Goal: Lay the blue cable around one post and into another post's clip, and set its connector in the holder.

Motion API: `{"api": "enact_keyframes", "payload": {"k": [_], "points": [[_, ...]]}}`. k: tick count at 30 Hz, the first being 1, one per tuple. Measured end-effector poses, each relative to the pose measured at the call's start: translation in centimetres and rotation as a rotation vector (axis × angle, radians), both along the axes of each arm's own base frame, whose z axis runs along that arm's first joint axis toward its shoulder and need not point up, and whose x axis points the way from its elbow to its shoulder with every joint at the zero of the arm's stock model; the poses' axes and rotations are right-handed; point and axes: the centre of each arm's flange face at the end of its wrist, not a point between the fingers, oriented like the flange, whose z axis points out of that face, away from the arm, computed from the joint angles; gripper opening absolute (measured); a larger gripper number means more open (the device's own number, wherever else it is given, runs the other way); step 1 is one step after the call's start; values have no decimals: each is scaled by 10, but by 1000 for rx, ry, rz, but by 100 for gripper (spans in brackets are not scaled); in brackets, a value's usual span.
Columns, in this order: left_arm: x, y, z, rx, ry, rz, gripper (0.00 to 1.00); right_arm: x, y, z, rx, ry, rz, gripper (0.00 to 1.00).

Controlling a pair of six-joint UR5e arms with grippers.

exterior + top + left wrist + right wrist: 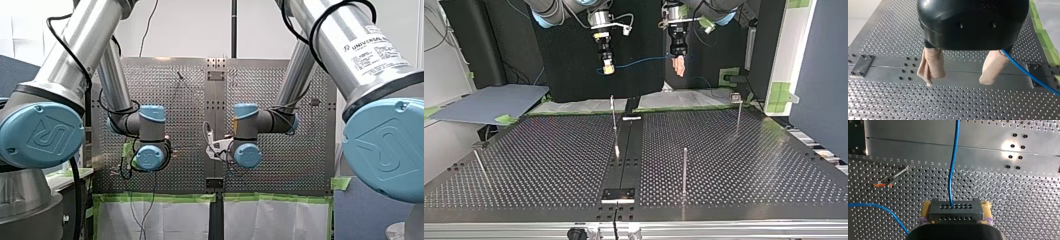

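Note:
My right gripper (pixel 955 216) is shut on a dark connector block (pixel 956 208), yellow pads (pixel 926 207) on either side. The blue cable (pixel 953 170) leaves the block and runs ahead over the table; a second stretch curves beside the gripper. In the top view my right gripper (pixel 607 67) hangs high at the back left and my left gripper (pixel 679 66) at the back right, with the cable (pixel 639 62) strung between them. My left gripper (pixel 957 82) is open, its beige fingers (pixel 931 66) wide apart with nothing between them. The cable (pixel 1030 75) passes beside one finger.
Thin metal posts stand on the perforated table: one near the middle (pixel 613 117), one nearer the front (pixel 684 170), one at the back right (pixel 738 112), one at the left (pixel 480 165). A small plate (pixel 619 195) sits on the centre strip. A post with an orange tip (pixel 889 181) lies ahead of my right gripper.

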Motion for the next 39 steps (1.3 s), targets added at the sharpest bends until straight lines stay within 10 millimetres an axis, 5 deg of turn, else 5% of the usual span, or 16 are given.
{"api": "enact_keyframes", "payload": {"k": [39], "points": [[-1,-6,7,-15,-5,-11,100,-1,-8,5,-6,-1,-7,0]]}}
